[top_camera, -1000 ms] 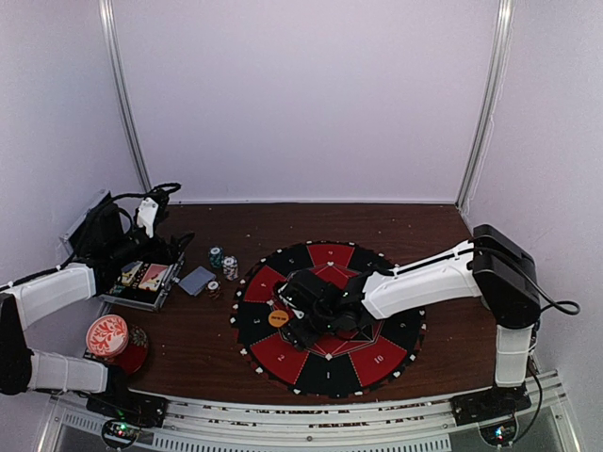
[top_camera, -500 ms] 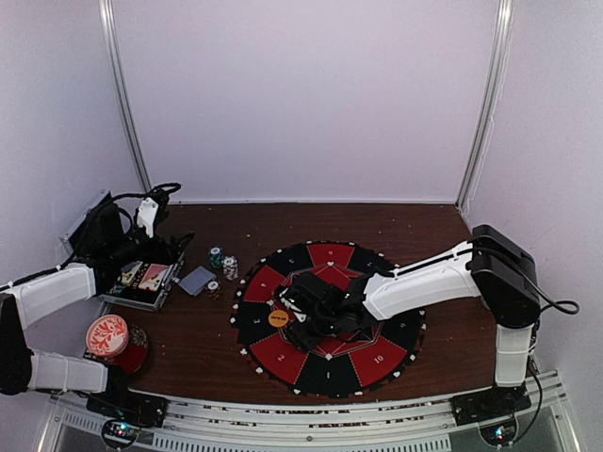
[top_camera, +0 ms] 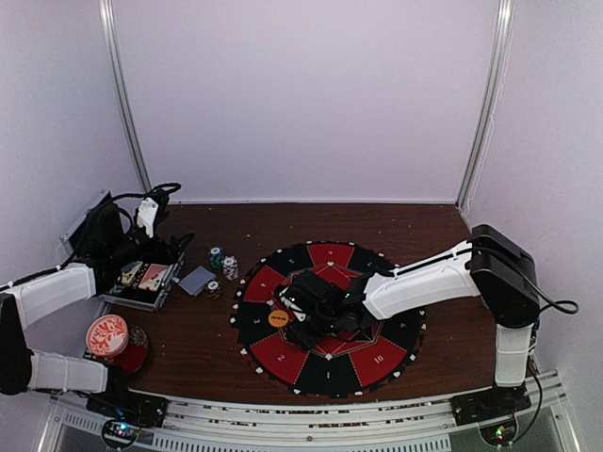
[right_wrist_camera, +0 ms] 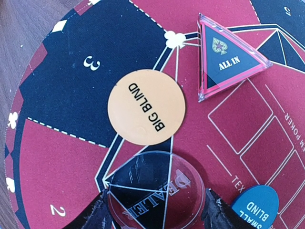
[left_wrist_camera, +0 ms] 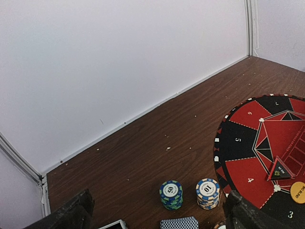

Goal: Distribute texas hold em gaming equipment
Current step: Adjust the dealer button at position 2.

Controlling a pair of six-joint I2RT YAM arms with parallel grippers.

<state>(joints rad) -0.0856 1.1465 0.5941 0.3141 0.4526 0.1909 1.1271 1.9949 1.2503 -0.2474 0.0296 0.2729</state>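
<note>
Right jaws clamped on clear DEALER disc (right_wrist_camera: 155,191), low over mat (right_wrist_camera: 71,90). Orange BIG BLIND disc (right_wrist_camera: 146,107) laid flat on mat just beyond; blue SMALL BLIND disc (right_wrist_camera: 257,205) seen beside. Left jaws held apart above surface (left_wrist_camera: 143,143); teal chip stack (left_wrist_camera: 171,194), white chip stack (left_wrist_camera: 208,192) and cards (left_wrist_camera: 178,223) seen between them.

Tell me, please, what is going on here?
The right claw sits low over the round red-and-black mat, its fingers flanking a clear round DEALER disc; a firm grip cannot be confirmed. An orange BIG BLIND disc and a blue SMALL BLIND disc already lie on the mat. The left claw hangs open by two stacks of striped round poker chips.
</note>
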